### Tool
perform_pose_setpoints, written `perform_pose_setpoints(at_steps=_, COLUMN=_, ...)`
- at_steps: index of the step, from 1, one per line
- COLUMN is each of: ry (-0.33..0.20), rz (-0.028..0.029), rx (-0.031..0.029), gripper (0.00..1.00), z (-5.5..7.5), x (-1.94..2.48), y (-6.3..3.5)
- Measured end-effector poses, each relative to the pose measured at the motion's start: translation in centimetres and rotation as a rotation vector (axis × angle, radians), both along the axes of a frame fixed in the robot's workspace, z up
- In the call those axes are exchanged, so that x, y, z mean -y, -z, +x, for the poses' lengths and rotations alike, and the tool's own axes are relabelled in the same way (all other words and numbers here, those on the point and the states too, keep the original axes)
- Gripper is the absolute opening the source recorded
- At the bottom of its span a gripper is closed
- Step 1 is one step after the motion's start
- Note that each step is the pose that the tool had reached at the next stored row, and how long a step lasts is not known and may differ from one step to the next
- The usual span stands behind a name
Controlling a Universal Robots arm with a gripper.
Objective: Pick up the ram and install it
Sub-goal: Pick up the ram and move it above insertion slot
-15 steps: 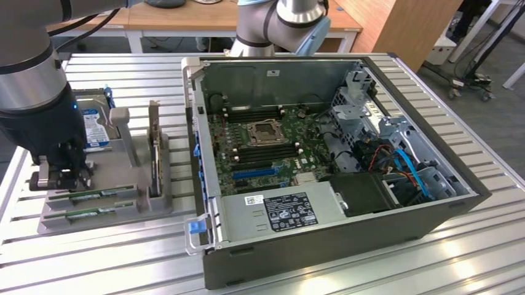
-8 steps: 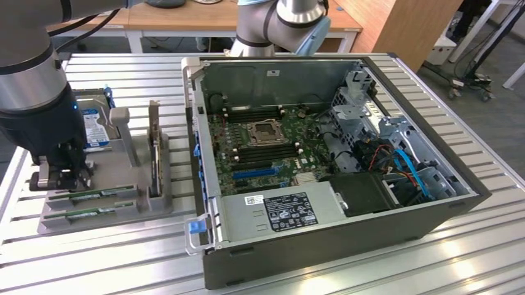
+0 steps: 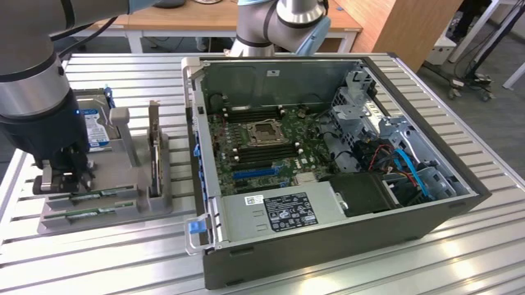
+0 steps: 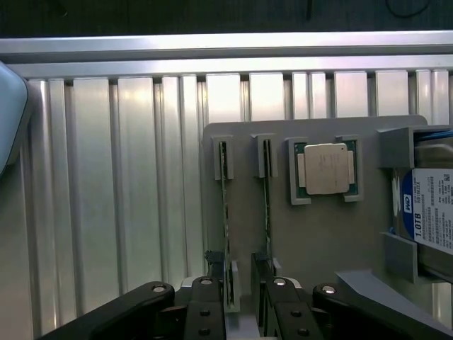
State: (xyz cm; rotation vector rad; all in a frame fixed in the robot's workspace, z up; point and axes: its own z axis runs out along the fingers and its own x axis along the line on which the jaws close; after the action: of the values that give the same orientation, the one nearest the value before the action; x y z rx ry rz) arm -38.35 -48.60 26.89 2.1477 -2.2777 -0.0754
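in the exterior view the tool [image 3: 61, 182] is found low over the grey holder [image 3: 147, 209], which is placed near the bench [image 3: 345, 270] edge at the exterior view's left. the opened computer case [image 3: 328, 153] is set beside it. in the wrist view the ram [image 4: 225, 205] is seen on edge in its slot, with a second stick [image 4: 267, 205] just beside. the tool's fingers [image 4: 212, 312] are kept apart at the sticks' near ends, and nothing is gripped. picking and installing are judged as both left.

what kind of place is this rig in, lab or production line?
Probably a robotics lab, not a line: a slatted aluminium table carries an open PC case and a grey parts fixture, with wooden desks behind.
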Motion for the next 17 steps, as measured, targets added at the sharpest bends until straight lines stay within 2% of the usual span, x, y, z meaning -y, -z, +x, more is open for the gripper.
perform_pose_setpoints(at_steps=17, ry=0.000, rz=0.0009, rx=0.0035, gripper=0.29, z=0.0, x=0.00, y=1.67)
